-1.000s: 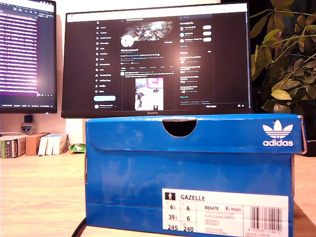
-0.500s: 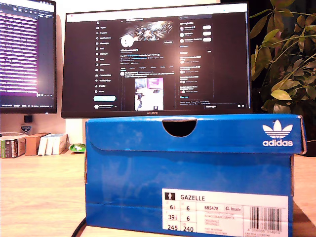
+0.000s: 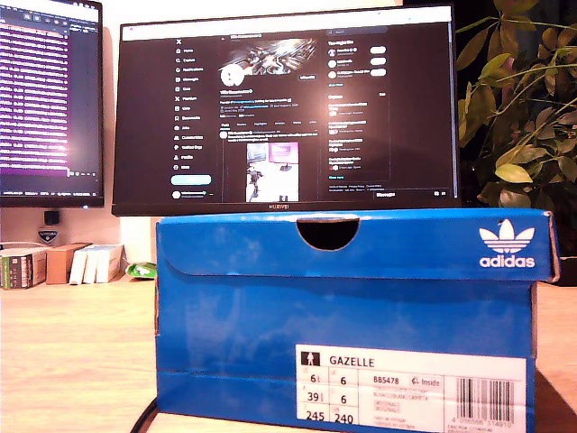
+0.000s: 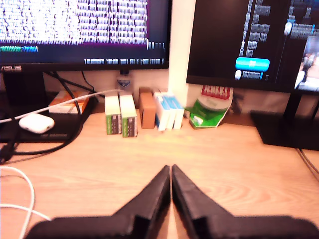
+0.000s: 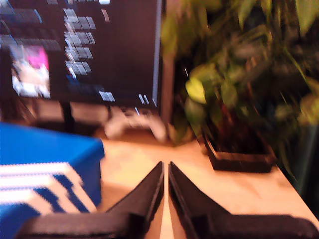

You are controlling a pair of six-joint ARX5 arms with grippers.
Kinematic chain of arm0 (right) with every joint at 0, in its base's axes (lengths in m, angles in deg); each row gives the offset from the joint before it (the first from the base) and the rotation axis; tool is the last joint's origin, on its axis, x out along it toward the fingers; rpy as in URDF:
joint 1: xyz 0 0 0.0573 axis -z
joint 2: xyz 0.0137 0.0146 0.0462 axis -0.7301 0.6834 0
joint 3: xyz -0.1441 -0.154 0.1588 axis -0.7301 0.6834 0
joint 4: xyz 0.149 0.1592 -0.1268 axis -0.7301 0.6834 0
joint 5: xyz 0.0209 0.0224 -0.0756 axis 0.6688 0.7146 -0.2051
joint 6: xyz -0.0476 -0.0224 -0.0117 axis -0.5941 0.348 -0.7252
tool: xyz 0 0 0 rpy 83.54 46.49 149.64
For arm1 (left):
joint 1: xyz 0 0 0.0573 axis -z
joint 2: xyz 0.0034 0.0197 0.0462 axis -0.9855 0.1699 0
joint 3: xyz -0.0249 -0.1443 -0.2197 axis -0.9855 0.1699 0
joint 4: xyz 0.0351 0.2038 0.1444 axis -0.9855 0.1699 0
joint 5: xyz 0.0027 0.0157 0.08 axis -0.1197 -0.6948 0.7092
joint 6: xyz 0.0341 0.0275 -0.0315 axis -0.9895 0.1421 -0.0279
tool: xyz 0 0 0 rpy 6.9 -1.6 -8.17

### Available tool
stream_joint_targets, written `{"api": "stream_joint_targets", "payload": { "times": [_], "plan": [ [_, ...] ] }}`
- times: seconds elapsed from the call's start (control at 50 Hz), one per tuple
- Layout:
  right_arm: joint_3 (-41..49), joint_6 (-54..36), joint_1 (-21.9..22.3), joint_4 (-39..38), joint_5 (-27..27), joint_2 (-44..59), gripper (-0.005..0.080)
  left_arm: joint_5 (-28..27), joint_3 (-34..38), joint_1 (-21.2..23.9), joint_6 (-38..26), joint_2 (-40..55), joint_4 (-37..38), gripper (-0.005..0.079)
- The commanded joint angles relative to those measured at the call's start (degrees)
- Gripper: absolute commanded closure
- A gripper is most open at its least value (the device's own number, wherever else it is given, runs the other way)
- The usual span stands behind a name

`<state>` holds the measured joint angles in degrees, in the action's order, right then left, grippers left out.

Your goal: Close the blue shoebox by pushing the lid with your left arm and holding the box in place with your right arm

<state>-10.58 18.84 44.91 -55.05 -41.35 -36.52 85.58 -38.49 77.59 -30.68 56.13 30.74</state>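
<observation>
Blue shoebox (image 3: 347, 316) seen at centre of worktop (image 3: 72, 352) in exterior view, lid (image 3: 352, 242) apparently down; first gripper (image 4: 171, 172) and second gripper (image 5: 166, 168) w/ jaws pressed together, off box; lid to be checked flush, then pressed evenly.

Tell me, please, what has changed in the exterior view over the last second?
Only the middle monitor changed: the small picture in its feed now looks different. The shoebox sits where it was, lid down, and no arm has entered that view.
</observation>
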Motion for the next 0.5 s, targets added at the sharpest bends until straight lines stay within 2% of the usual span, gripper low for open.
{"api": "stream_joint_targets", "payload": {
  "times": [0.0, 0.42, 0.48],
  "plan": [
    [2.43, -0.39, -0.26, -0.42, -0.70, -0.35, 0.0718, 0.09, 1.66, 0.42, -1.11, -0.31, -0.33, 0.0761],
    [3.39, -1.25, -0.28, 6.71, -1.40, -0.37, 0.0718, 1.16, 4.79, 0.57, -3.21, -0.44, 1.44, 0.0761],
    [3.39, 0.92, -0.26, 6.67, -1.46, -0.37, 0.0718, 1.16, 4.79, 0.57, -3.02, -0.44, 1.70, 0.0761]
  ]
}}
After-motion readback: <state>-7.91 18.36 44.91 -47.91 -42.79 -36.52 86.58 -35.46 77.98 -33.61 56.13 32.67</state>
